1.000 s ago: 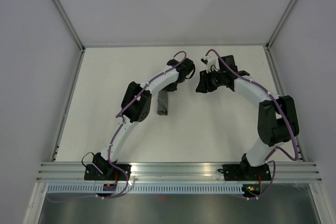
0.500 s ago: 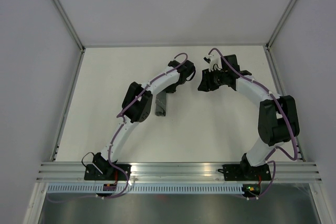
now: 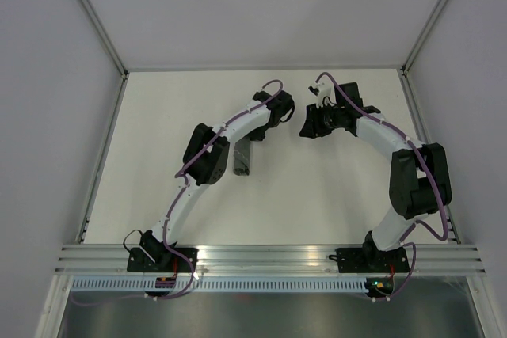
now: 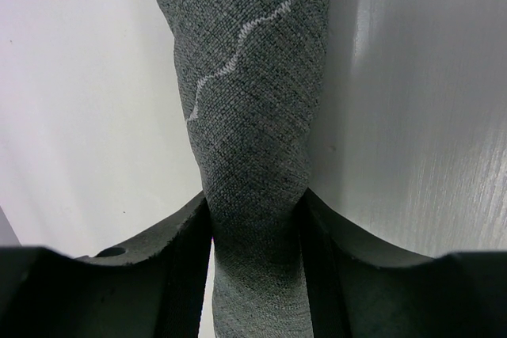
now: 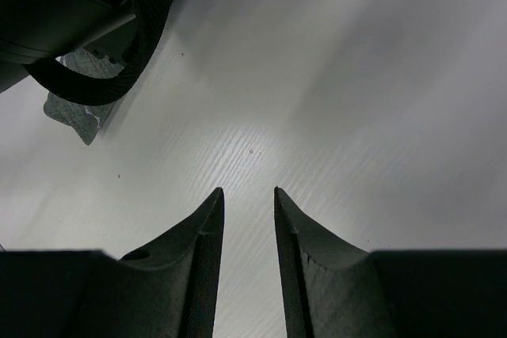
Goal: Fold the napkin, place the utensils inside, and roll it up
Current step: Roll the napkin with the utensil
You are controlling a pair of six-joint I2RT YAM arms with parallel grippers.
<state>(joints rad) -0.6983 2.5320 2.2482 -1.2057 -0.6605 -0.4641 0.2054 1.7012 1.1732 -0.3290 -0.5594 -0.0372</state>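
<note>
Clamped on the rolled napkin (image 4: 252, 93) stretching ahead of its fingers, the left gripper (image 4: 253, 202) has shifted it slightly in the last second, while the right gripper (image 5: 248, 199), narrow and empty, eased away, so rolling looks nearly done.

Soft, even light is washing the matt white bench (image 3: 317, 195) in the top view, casting only faint shadows. The dark grey woven napkin (image 4: 253, 116) is showing crisp weave inside the black left gripper (image 4: 255, 199), while glare is streaking the bench to its right. Ahead of the black right gripper (image 5: 247, 195) a bright patch is glowing, and its near fingers are sinking into blurred darkness.
</note>
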